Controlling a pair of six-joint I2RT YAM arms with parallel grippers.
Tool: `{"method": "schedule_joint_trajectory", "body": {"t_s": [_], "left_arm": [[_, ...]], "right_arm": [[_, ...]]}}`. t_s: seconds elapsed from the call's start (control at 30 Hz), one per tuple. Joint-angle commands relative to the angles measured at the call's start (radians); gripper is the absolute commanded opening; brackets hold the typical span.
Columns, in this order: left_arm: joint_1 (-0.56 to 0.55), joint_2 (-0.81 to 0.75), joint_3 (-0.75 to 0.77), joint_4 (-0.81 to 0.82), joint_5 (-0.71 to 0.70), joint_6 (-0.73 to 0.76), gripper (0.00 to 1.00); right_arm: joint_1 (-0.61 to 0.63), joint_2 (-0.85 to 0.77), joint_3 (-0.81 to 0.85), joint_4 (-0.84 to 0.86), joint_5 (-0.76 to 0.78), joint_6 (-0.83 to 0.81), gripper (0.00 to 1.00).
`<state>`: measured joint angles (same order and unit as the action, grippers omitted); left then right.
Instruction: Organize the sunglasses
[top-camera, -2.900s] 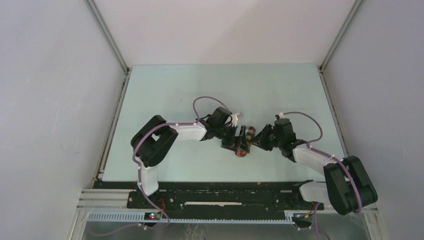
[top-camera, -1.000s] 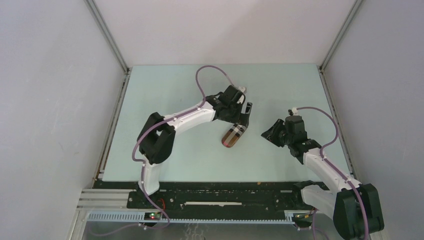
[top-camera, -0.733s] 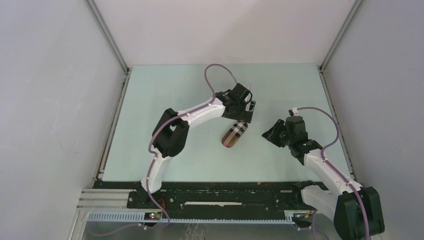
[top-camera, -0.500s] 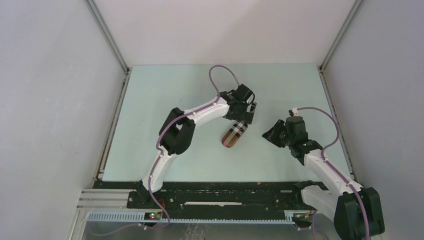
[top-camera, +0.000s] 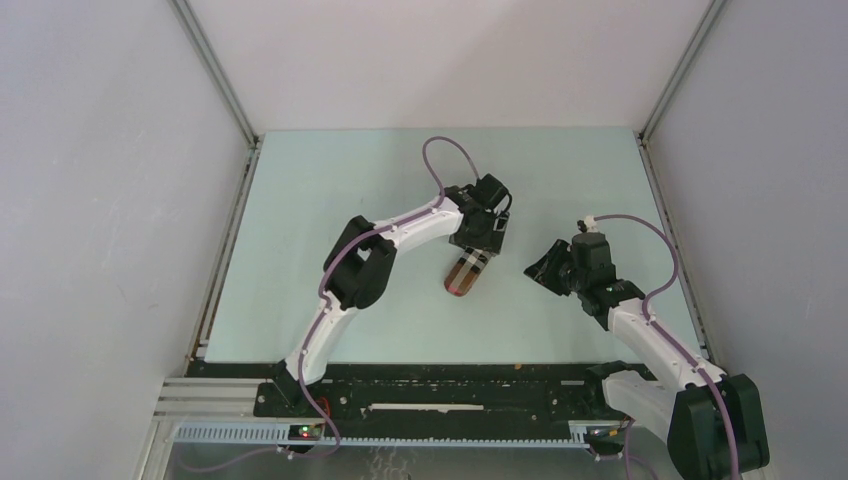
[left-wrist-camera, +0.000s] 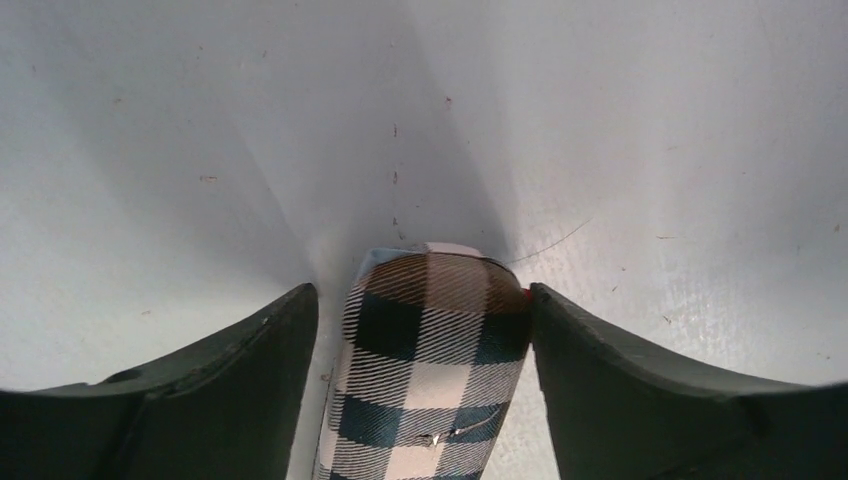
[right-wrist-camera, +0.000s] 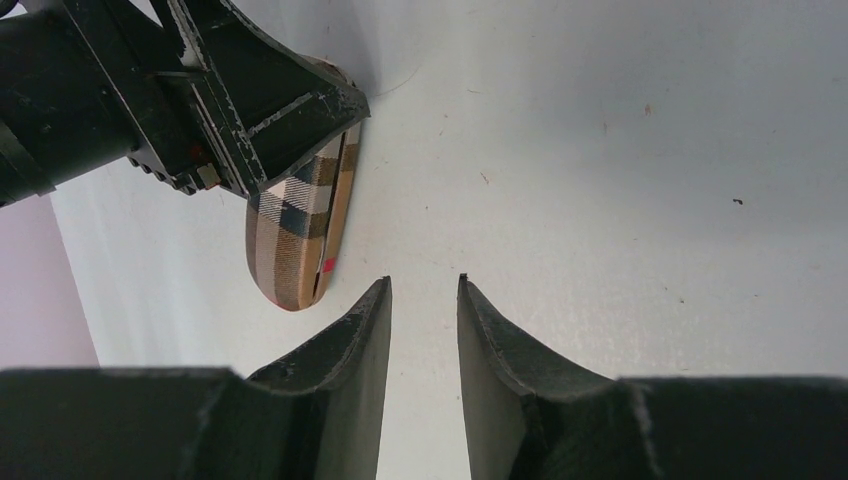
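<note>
Looking down from above, we see the plaid case (top-camera: 463, 275) lying flat near the middle of the table (top-camera: 300, 240). It lies on a slant, with one rounded end toward the far edge and the other toward the near edge.

The left gripper (top-camera: 478, 250) is lowered over the case's far end with its jaws spread wide, one on each side. In the left wrist view one finger meets the case's edge. A slim strip of table shows between the other finger and the case, so we do not call it a pinch.

Of the sunglasses (right-wrist-camera: 326, 265) we can make out nothing. They may be hidden inside the case.

The right gripper (top-camera: 533, 268) hangs above the table beside the case, on the side toward the right edge, and is apart from it. Its jaws stand a narrow gap apart with only bare table between them.
</note>
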<state>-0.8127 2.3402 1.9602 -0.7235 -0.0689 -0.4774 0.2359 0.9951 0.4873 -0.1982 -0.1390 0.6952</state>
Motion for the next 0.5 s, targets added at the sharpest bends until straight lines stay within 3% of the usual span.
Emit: {"method": "schedule_joint_trajectory", "body": {"t_s": [0.0, 0.1, 0.17, 0.2, 0.3, 0.33, 0.4, 0.47], "left_arm": [[-0.005, 0.013, 0.066, -0.004, 0.001, -0.014, 0.73], [-0.004, 0.011, 0.067, 0.015, 0.046, 0.0, 0.44], [-0.007, -0.003, 0.058, 0.036, 0.081, 0.009, 0.38], [-0.01, -0.012, 0.056, 0.043, 0.09, 0.018, 0.43], [-0.025, -0.04, 0.057, 0.042, 0.094, 0.05, 0.82], [-0.028, -0.05, 0.057, 0.036, 0.088, 0.058, 0.91], [-0.036, -0.081, 0.052, 0.022, 0.073, 0.069, 0.99], [-0.038, -0.118, 0.036, 0.022, 0.071, 0.071, 1.0]], "right_arm": [[-0.006, -0.002, 0.022, 0.016, 0.015, -0.013, 0.38], [-0.007, -0.005, 0.022, 0.014, 0.015, -0.013, 0.39], [-0.006, -0.005, 0.022, 0.013, 0.016, -0.013, 0.39], [-0.006, -0.004, 0.022, 0.014, 0.015, -0.013, 0.38], [-0.006, -0.005, 0.022, 0.015, 0.015, -0.012, 0.39], [-0.006, -0.003, 0.022, 0.017, 0.015, -0.012, 0.39], [-0.006, 0.0, 0.022, 0.02, 0.013, -0.012, 0.39], [-0.006, 0.003, 0.022, 0.023, 0.012, -0.011, 0.39]]}}
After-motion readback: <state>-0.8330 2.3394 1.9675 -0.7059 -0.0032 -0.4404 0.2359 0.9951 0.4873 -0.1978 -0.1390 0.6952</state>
